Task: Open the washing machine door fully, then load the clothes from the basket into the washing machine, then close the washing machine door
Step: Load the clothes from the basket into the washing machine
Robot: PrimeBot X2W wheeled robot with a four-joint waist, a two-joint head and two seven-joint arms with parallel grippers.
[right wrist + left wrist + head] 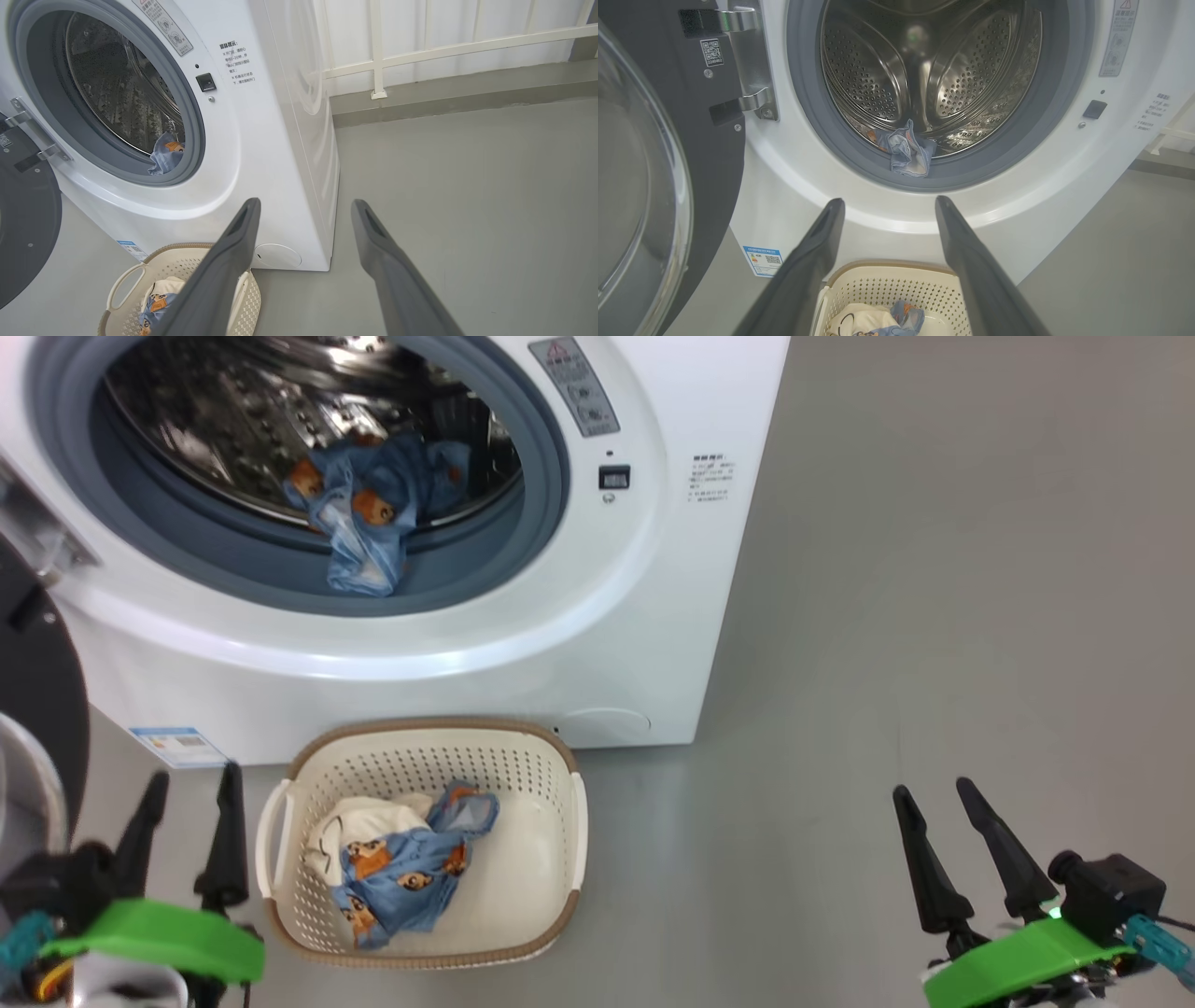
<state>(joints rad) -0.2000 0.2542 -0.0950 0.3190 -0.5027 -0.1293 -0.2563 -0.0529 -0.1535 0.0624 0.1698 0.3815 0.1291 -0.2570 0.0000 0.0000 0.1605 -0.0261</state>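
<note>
The left gripper [194, 775] hangs with its two dark fingers parted and nothing between them. Just to its right, close beside the nearer finger, the basket [429, 723] sits on the grey floor [934, 569], holding the clothes [401, 873]: blue bear-print fabric against a cream-white piece. Ahead of this gripper's fingertips stands the washing machine [467, 653], with a small blue label [177, 745] right before them. Further ahead, a bear-print garment [359, 513] drapes from the steel drum [233, 420] over the grey-blue seal [233, 569]. To the gripper's left the washing machine door [37, 681] stands swung open. The right gripper [934, 791], fingers likewise spread and empty, hovers over the floor, well apart from the basket on its left
</note>
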